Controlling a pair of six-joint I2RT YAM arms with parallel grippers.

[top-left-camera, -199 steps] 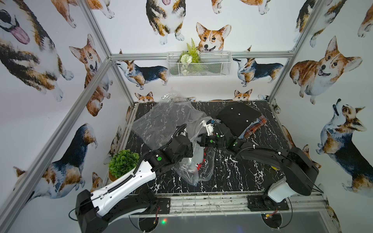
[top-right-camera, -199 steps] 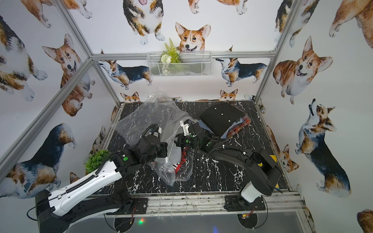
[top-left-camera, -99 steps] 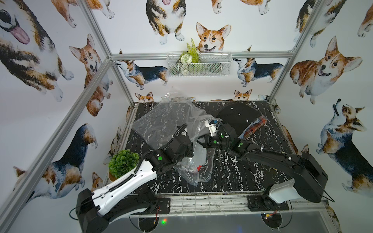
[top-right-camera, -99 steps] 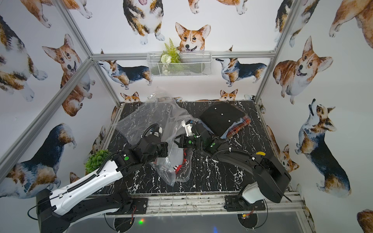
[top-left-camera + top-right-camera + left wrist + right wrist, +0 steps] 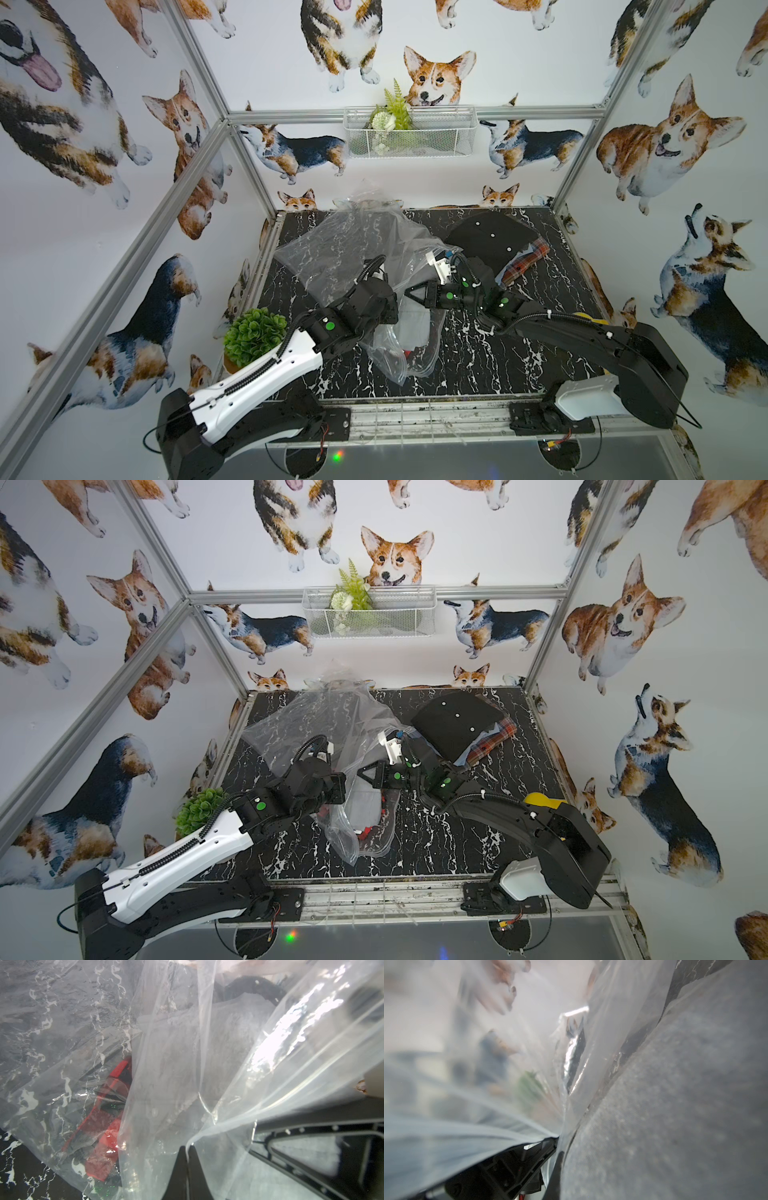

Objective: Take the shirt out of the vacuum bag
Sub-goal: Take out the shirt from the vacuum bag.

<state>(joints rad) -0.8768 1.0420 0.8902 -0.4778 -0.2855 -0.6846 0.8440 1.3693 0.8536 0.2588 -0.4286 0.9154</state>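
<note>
You see little change: your left tool (image 5: 187,1147) stays clenched on the vacuum bag (image 5: 353,245) film, and your right tool (image 5: 411,293) stays clenched beside the shirt (image 5: 675,1105). The shirt remains inside the bag, so extraction is pending.

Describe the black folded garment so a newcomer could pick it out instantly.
Look at the black marble table and go to its far right corner. There a folded black garment lies on a plaid cloth. Unlike the veined tabletop and the clear vacuum bag beside it, it is matte black, dotted with a few small white spots.
</note>
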